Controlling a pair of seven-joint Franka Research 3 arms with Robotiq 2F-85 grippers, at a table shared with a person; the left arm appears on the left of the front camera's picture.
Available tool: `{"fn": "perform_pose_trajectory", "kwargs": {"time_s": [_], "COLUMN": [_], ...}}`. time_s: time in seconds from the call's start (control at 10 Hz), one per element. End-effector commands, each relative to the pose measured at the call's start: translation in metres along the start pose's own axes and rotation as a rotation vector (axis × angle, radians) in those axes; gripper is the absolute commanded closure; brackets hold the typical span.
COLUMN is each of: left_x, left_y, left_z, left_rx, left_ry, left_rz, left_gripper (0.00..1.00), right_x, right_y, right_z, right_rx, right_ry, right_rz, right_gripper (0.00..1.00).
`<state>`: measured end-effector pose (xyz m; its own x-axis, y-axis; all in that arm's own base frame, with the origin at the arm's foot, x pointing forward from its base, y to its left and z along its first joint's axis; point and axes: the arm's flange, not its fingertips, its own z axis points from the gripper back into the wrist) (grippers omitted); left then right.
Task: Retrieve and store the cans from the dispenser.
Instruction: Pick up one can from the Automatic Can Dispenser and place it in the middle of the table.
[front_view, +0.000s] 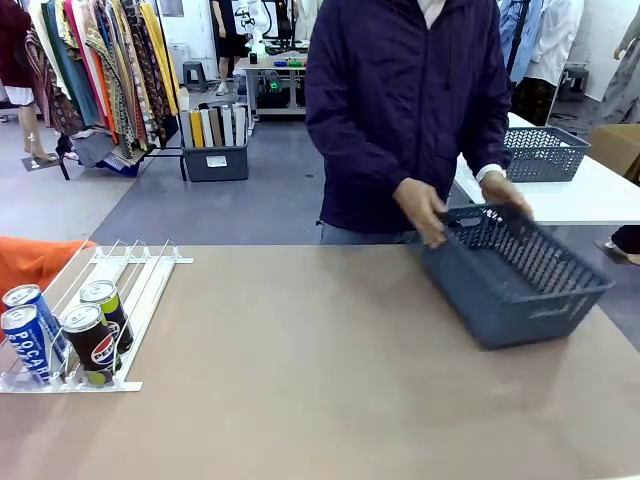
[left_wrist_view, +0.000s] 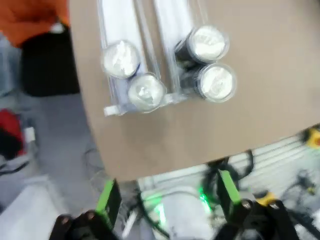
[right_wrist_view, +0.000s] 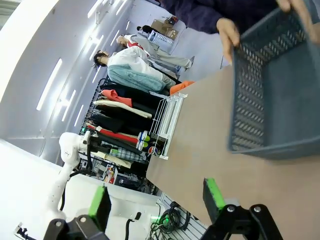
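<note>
Left gripper and right gripper gape wide, empty. Four cans sit near left in the dispenser; a person's hands hold the basket far right.

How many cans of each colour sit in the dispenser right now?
Blue cans: 2
Black Pepsi can: 1
Black-and-green can: 1
Total: 4
</note>
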<state>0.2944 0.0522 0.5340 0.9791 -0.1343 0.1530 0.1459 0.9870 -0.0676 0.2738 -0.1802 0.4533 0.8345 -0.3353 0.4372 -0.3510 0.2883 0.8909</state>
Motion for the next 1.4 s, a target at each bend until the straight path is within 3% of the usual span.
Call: {"fn": "perform_pose_trajectory", "kwargs": {"time_s": [0.0, 0.1, 0.4, 0.7, 0.9, 1.3], "left_x": [0.013, 0.0, 0.008, 0.021, 0.03, 0.05], "left_y": [-0.003, 0.0, -0.01, 0.001, 0.005, 0.014], "left_z": [-0.005, 0.0, -0.005, -0.047, -0.069, -0.118], "left_rx": [0.053, 0.0, 0.03, -0.009, -0.046, 0.022], "left_ry": [-0.004, 0.0, 0.015, -0.024, -0.013, 0.021], "left_rz": [0.022, 0.0, -0.018, 0.193, 0.213, 0.337], "left_gripper": [0.0, 0.0, 0.0, 0.0, 0.0, 0.0], "right_x": [0.004, 0.004, 0.004, 0.004, 0.004, 0.004], "right_y": [0.002, 0.002, 0.002, 0.002, 0.002, 0.002], "right_z": [-0.001, -0.001, -0.001, -0.001, -0.001, -0.001], "right_rx": [0.019, 0.019, 0.019, 0.019, 0.019, 0.019], "right_ry": [-0.023, -0.023, -0.023, -0.023, -0.023, -0.023], "right_rz": [0.019, 0.019, 0.019, 0.019, 0.019, 0.019], "right_gripper": [0.0, 0.0, 0.0, 0.0, 0.0, 0.0]}}
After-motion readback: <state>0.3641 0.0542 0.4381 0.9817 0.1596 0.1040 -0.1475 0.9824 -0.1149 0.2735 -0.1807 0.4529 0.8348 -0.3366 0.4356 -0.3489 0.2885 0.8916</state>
